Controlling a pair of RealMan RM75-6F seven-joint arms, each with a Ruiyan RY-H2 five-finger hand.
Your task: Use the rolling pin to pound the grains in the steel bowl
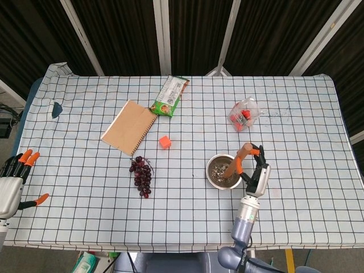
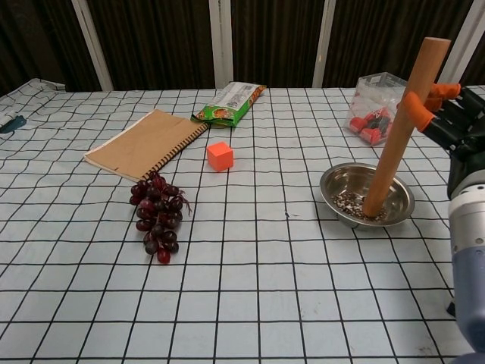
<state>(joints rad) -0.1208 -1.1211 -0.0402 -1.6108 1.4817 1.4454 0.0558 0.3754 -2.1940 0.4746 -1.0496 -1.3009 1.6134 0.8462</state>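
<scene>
At the far lower left of the head view the left hand [image 1: 12, 181] sits at the edge of the bench [image 1: 85, 227], which is covered in a white cloth with a dark grid; its orange-tipped fingers [image 1: 26, 157] are spread apart and hold nothing. Near the upper left of the cloth lies a small dark object [image 1: 56, 109], too small to make out.

Further right, a brown spiral notebook [image 2: 144, 142] lies flat at an angle, and just past its upper corner is a green snack packet [image 2: 231, 103]. Below the notebook, toward the middle of the frame, a bunch of dark red grapes [image 2: 157, 215] rests on the cloth, with a small orange cube [image 2: 220, 156] above and to the right of it, apart from both grapes and notebook.

In the right part of the frame stands the steel bowl [image 2: 399, 199], with speckled grains [image 2: 347, 202] spread across its bottom. The rolling pin [image 2: 398, 129], a plain wooden rod, leans with its top toward the upper right; its lower end is down in the bowl among the grains. The right hand [image 2: 449, 121] grips the pin's upper part, fingers wrapped around the wood. Behind the bowl, toward the upper right, sits a clear plastic container [image 2: 371, 97] with red items inside.
</scene>
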